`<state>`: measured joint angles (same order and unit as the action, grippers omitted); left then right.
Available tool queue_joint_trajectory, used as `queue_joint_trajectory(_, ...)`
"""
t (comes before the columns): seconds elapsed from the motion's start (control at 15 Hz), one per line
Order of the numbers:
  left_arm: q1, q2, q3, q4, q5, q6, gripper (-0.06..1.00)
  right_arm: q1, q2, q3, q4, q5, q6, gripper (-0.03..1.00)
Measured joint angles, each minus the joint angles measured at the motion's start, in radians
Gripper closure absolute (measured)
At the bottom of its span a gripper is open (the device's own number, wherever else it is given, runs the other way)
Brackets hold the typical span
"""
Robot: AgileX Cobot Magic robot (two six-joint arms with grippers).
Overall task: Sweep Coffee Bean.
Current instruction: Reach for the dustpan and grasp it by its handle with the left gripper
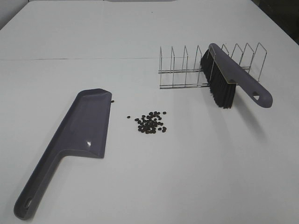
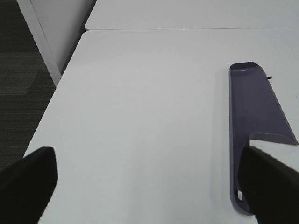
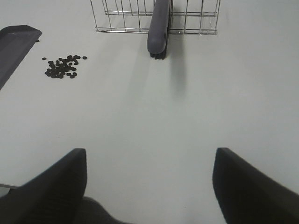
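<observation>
A pile of tiny dark coffee beans [image 1: 150, 122] lies on the white table just right of the grey dustpan [image 1: 79, 135]; one stray bean [image 1: 111, 101] sits by the pan's far edge. The beans [image 3: 63, 66] also show in the right wrist view. The grey brush [image 1: 233, 77] with black bristles rests in the wire rack [image 1: 187, 70]. Neither arm shows in the exterior high view. My left gripper [image 2: 149, 186] is open, its fingers wide apart, near the dustpan's handle [image 2: 245, 186]. My right gripper [image 3: 149, 182] is open and empty, short of the brush [image 3: 158, 30].
The white table [image 1: 140, 37] has a seam running across its far half. In the left wrist view the table's left edge [image 2: 56, 93] drops to dark floor. The wire rack [image 3: 140, 18] stands behind the beans.
</observation>
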<state>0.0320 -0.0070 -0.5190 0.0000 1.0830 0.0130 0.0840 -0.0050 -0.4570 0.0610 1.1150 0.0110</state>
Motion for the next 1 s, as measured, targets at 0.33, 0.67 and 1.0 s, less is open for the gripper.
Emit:
queue_joint_trajectory(0.33, 0.000, 0.000, 0.000, 0.000, 0.000, 0.000, -0.02, 0.000, 0.000, 0.000, 0.000, 0.000, 0.000, 0.32)
queue_joint_trajectory(0.67, 0.000, 0.000, 0.000, 0.000, 0.000, 0.000, -0.01, 0.000, 0.000, 0.000, 0.000, 0.000, 0.000, 0.32)
queue_joint_trajectory(1.0, 0.000, 0.000, 0.000, 0.000, 0.000, 0.000, -0.02, 0.000, 0.000, 0.000, 0.000, 0.000, 0.000, 0.32)
